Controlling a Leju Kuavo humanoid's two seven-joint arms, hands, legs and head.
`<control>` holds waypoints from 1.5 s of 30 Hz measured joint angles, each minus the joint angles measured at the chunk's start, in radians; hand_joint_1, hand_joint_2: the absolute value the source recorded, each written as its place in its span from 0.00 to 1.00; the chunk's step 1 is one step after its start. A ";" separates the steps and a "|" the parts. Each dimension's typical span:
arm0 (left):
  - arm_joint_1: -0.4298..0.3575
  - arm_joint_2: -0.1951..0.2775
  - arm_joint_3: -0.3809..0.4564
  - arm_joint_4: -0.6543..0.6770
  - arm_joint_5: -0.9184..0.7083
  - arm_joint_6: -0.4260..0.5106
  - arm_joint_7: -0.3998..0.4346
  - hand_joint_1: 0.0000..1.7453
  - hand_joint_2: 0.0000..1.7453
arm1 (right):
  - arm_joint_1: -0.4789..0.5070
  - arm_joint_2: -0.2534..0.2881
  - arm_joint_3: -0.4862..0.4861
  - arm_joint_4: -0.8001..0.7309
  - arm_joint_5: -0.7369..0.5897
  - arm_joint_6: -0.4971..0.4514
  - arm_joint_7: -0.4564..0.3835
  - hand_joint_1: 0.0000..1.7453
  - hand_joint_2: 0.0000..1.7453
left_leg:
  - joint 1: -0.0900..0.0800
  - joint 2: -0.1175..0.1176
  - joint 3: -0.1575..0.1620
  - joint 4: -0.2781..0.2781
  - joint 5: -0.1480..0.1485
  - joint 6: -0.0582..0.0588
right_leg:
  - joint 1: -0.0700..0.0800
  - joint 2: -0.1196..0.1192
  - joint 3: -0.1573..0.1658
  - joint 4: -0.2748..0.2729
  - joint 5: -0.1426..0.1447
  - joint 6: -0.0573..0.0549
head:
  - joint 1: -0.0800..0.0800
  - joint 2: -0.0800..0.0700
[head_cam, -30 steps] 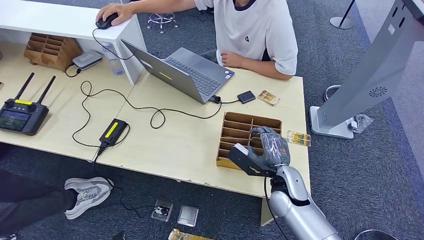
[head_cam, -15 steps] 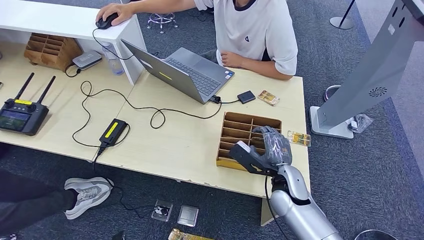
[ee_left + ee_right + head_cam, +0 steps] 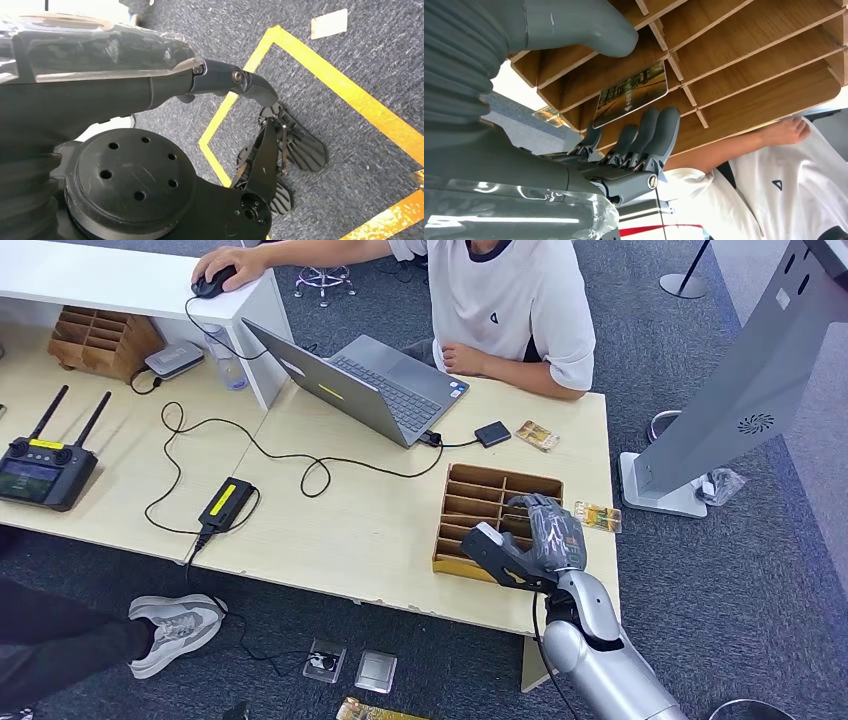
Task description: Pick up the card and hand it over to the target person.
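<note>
On the far left of the pale wooden table (image 3: 360, 530) lies a black remote controller (image 3: 45, 465) with two antennas, and behind it a brown slotted rack (image 3: 100, 340) sits under a white shelf (image 3: 110, 280). A black cable (image 3: 250, 445) loops across the tabletop to a black power adapter (image 3: 225, 503) with a yellow label. Further along, an open grey laptop (image 3: 370, 380) stands before a person (image 3: 500, 300) in a white shirt, one hand on a mouse (image 3: 212, 282) up on the shelf. To the right of the laptop are a small dark box (image 3: 492, 433) and a printed card-like item (image 3: 537, 435). Nearer the front edge sits the wooden slotted organizer (image 3: 495, 502), and the right hand (image 3: 528, 545) reaches over its right side, thumb and fingers on either side of a card. In the right wrist view the card (image 3: 631, 92), printed with a tree-lined road, lies in one of the organizer's compartments, the dark fingertips (image 3: 659, 127) close beside its edge and the thumb (image 3: 589, 27) on the other side; whether they touch it I cannot tell. Another small printed item (image 3: 597, 517) lies on the table just right of the organizer. The left hand (image 3: 150, 75) hangs above the dark carpet with yellow floor tape (image 3: 350, 100), its fingers curled in on nothing.
</note>
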 joint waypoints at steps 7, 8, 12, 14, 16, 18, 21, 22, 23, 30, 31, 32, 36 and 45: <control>0.000 0.000 -0.003 -0.002 0.000 0.001 -0.002 0.00 1.00 | -0.001 0.002 -0.007 0.008 0.001 -0.003 -0.004 0.85 1.00 | 0.001 0.000 -0.001 -0.003 0.003 -0.001 | 0.001 0.001 -0.001 -0.003 0.003 0.000 | 0.000 0.000; 0.000 0.000 -0.003 -0.002 0.000 0.001 -0.003 0.00 1.00 | -0.002 0.003 -0.007 0.010 0.001 -0.003 -0.006 0.87 1.00 | 0.000 0.000 0.000 -0.002 0.001 0.000 | 0.000 0.000 0.000 -0.002 0.001 0.000 | 0.000 0.000; 0.000 0.001 -0.004 -0.001 0.003 0.001 -0.006 0.00 1.00 | -0.004 0.007 -0.012 0.023 0.000 -0.012 -0.018 0.90 1.00 | 0.000 0.000 0.000 -0.001 0.001 0.000 | 0.000 0.000 0.000 -0.001 0.001 0.000 | 0.000 0.000; 0.000 0.001 -0.005 -0.001 0.004 0.003 -0.007 0.00 1.00 | -0.004 0.010 -0.012 0.032 0.000 -0.016 -0.024 0.93 1.00 | 0.000 0.000 0.000 -0.001 0.000 0.000 | 0.000 0.000 0.000 -0.001 0.000 0.000 | 0.000 0.000; 0.000 0.000 -0.006 0.000 0.006 0.006 -0.008 0.00 1.00 | -0.006 0.014 -0.012 0.043 0.002 -0.022 -0.032 0.94 1.00 | 0.000 0.000 0.000 0.000 0.000 0.000 | 0.000 0.000 0.001 0.000 0.000 0.000 | 0.000 0.000; 0.000 0.000 -0.007 0.000 0.008 0.008 -0.011 0.00 1.00 | -0.010 0.019 -0.012 0.049 0.004 -0.034 -0.042 0.96 1.00 | 0.000 0.000 0.001 0.001 -0.001 0.000 | 0.000 0.000 0.001 0.001 -0.001 0.000 | 0.000 0.000; 0.000 -0.001 -0.008 0.000 0.011 0.009 -0.016 0.00 1.00 | -0.016 0.021 -0.017 0.032 0.005 -0.064 -0.056 0.98 1.00 | 0.000 0.000 0.000 0.000 0.000 0.000 | 0.000 0.000 0.000 0.000 0.000 0.000 | 0.000 0.000; 0.000 -0.002 -0.009 0.000 0.012 0.009 -0.017 0.00 1.00 | -0.018 0.018 -0.020 0.017 0.005 -0.072 -0.057 0.98 1.00 | 0.000 0.001 0.000 0.000 0.000 0.000 | 0.000 0.001 0.000 0.000 0.000 0.000 | 0.000 0.000; 0.000 -0.002 -0.009 0.000 0.014 0.010 -0.019 0.00 1.00 | -0.018 0.012 -0.026 -0.010 0.005 -0.088 -0.059 0.99 1.00 | 0.000 0.001 0.000 0.000 0.000 0.000 | 0.000 0.001 0.000 0.000 0.000 0.000 | 0.000 0.000; -0.001 -0.005 -0.016 0.001 0.021 0.013 -0.022 0.00 1.00 | 0.013 -0.066 -0.102 -0.298 0.031 -0.158 -0.020 1.00 1.00 | 0.000 0.000 -0.003 0.002 0.000 0.000 | 0.000 0.000 -0.003 0.002 0.000 0.000 | 0.000 0.000; -0.001 -0.005 -0.018 0.001 0.020 0.012 -0.023 0.00 1.00 | 0.020 -0.077 -0.113 -0.336 0.036 -0.163 -0.015 1.00 1.00 | 0.000 -0.001 -0.003 0.002 0.000 0.000 | 0.000 -0.001 -0.002 0.002 -0.001 0.000 | 0.000 0.000; -0.001 -0.004 -0.020 0.001 0.019 0.010 -0.023 0.00 1.00 | 0.027 -0.086 -0.125 -0.370 0.043 -0.167 -0.008 1.00 1.00 | -0.001 -0.001 -0.003 0.002 -0.001 0.000 | 0.000 -0.002 -0.002 0.002 -0.001 0.000 | 0.000 0.000; -0.001 -0.001 -0.029 0.001 0.013 0.001 -0.022 0.00 1.00 | 0.057 -0.113 -0.155 -0.479 0.070 -0.180 0.014 0.99 1.00 | 0.000 -0.003 -0.003 0.002 0.000 0.000 | 0.000 -0.003 -0.002 0.001 -0.001 0.000 | 0.000 0.000; -0.002 -0.001 -0.036 0.004 0.010 0.000 -0.017 0.00 1.00 | 0.086 -0.114 -0.158 -0.515 0.101 -0.166 0.041 1.00 1.00 | 0.000 -0.002 -0.001 0.001 0.000 0.000 | 0.000 -0.002 -0.001 0.000 -0.001 0.000 | 0.000 0.000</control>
